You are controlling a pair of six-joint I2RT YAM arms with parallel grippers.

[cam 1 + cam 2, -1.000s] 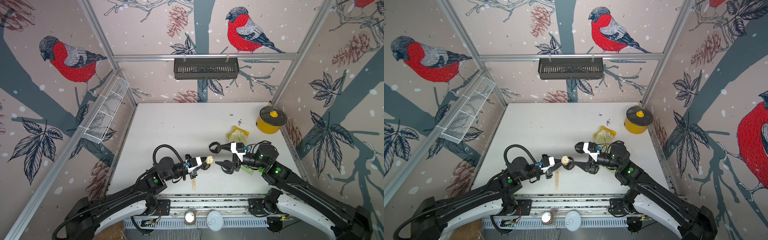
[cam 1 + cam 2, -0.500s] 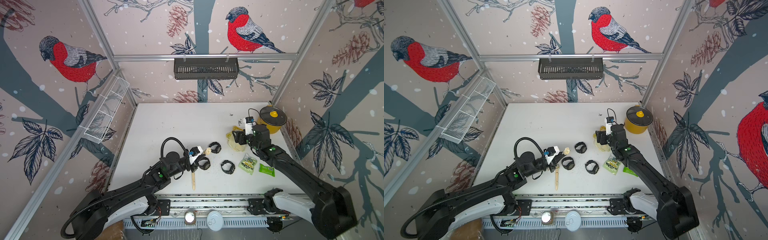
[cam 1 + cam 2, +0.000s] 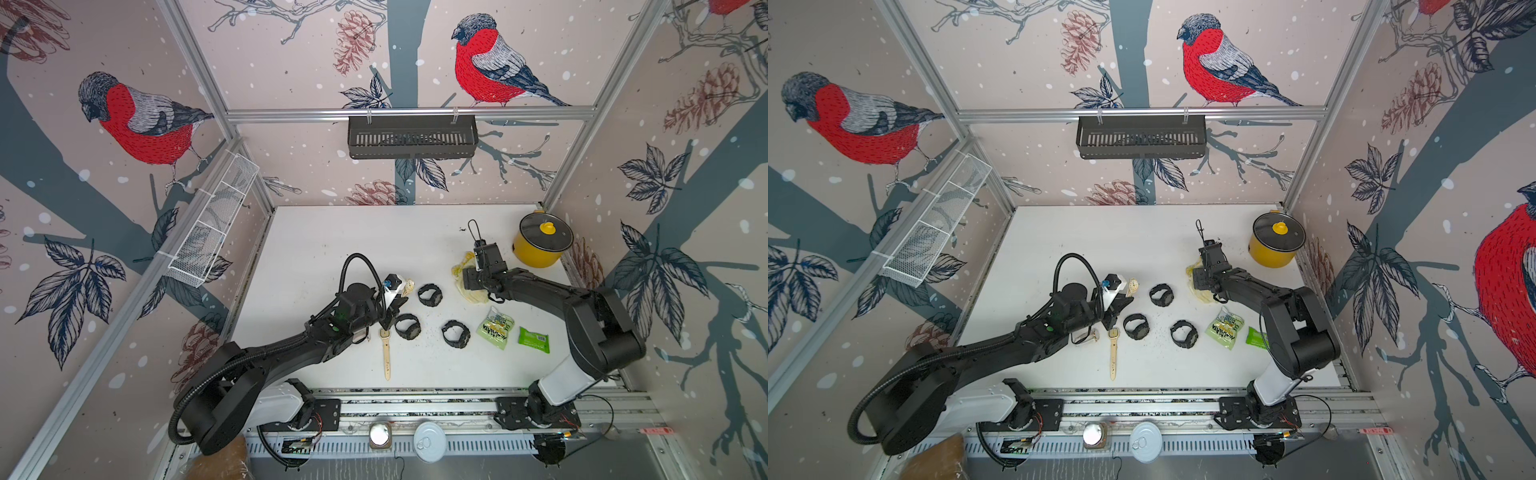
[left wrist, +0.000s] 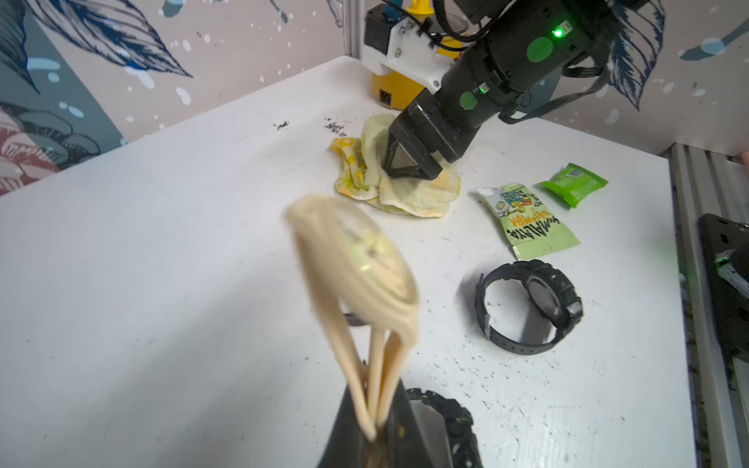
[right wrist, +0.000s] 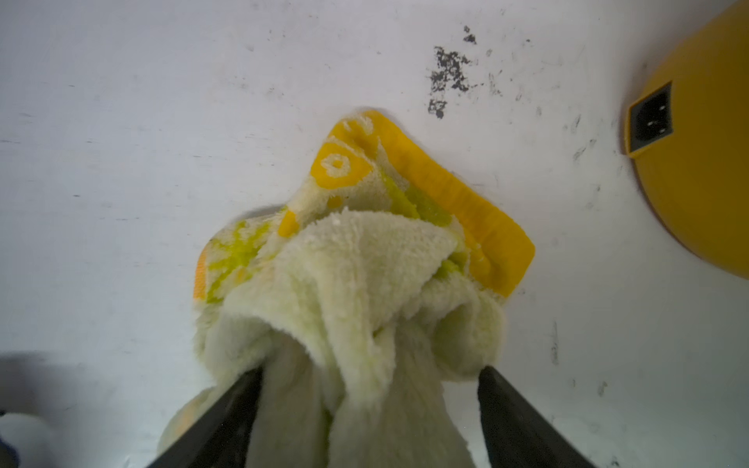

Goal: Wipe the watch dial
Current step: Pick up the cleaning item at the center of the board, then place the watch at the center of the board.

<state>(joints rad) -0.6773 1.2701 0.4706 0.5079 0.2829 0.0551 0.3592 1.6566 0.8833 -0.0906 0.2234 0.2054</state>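
My left gripper (image 4: 377,439) is shut on the straps of a beige watch (image 4: 364,263) and holds it up off the table, its pale dial (image 3: 409,286) tilted. In both top views this gripper (image 3: 397,303) hangs over the table's middle left. My right gripper (image 5: 369,405) is down on a crumpled yellow-green cloth (image 5: 364,263) at the back right. Its jaws stand open, one on each side of a raised fold. In a top view the right gripper (image 3: 468,279) covers part of the cloth (image 3: 471,296).
Three black watches (image 3: 429,294) (image 3: 407,326) (image 3: 456,333) lie mid-table. A second beige watch (image 3: 386,353) lies flat near the front. Two green packets (image 3: 495,327) (image 3: 533,339) sit to the right, and a yellow pot (image 3: 540,245) stands in the back right corner.
The right arm has swung from the table's middle to the back right and come down over the cloth. The left gripper, still holding the beige watch, has shifted slightly back.
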